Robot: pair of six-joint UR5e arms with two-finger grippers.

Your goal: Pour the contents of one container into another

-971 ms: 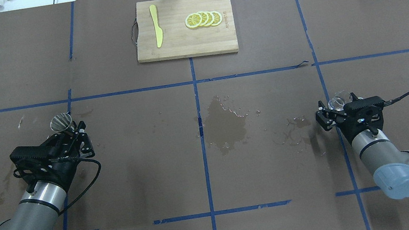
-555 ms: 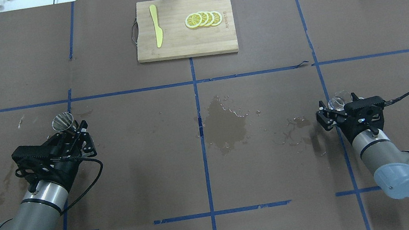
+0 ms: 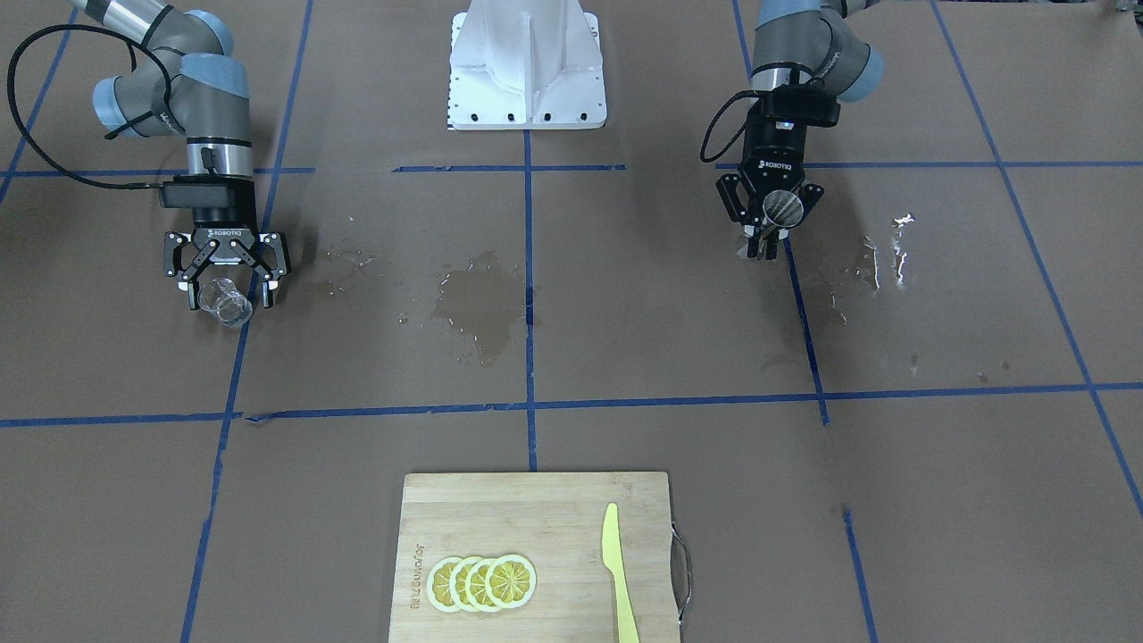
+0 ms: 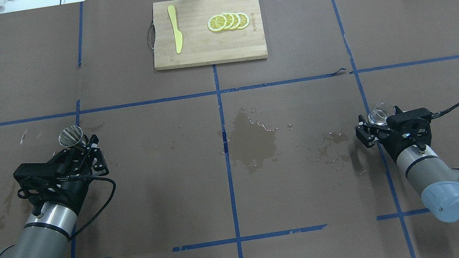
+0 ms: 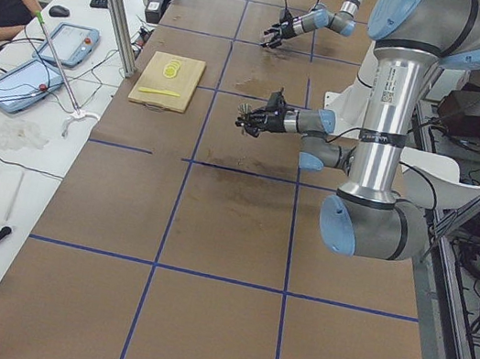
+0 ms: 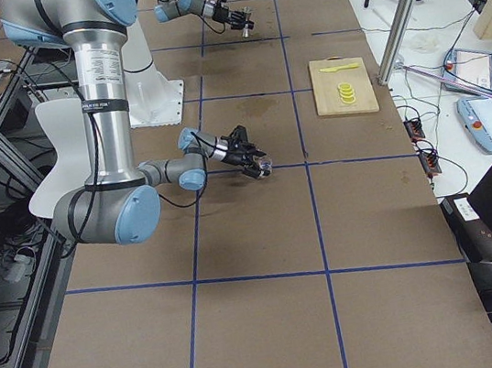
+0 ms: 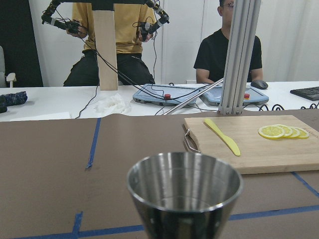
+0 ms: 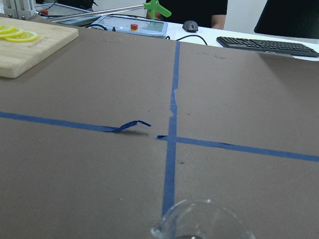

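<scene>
The metal jigger (image 4: 71, 136) stands upright in my left gripper (image 4: 80, 147), which is shut on its waist and holds it off the table at the near left. Its open cone fills the bottom of the left wrist view (image 7: 184, 189). From the front the jigger (image 3: 786, 207) sits between the fingers of the left gripper (image 3: 770, 237). The clear glass beaker (image 4: 379, 114) stands between the open fingers of my right gripper (image 4: 379, 119), at the near right, on the table. Only the beaker's rim (image 8: 204, 221) shows in the right wrist view. The two containers are far apart.
A wooden cutting board (image 4: 209, 52) lies at the far middle with lemon slices (image 4: 228, 21) and a yellow knife (image 4: 176, 34) on it. A wet patch (image 4: 254, 139) darkens the brown paper at the table's centre, with smaller splashes (image 4: 328, 150) to its right.
The left arm has barely moved with the jigger. The right arm has shifted only a little at the beaker.
</scene>
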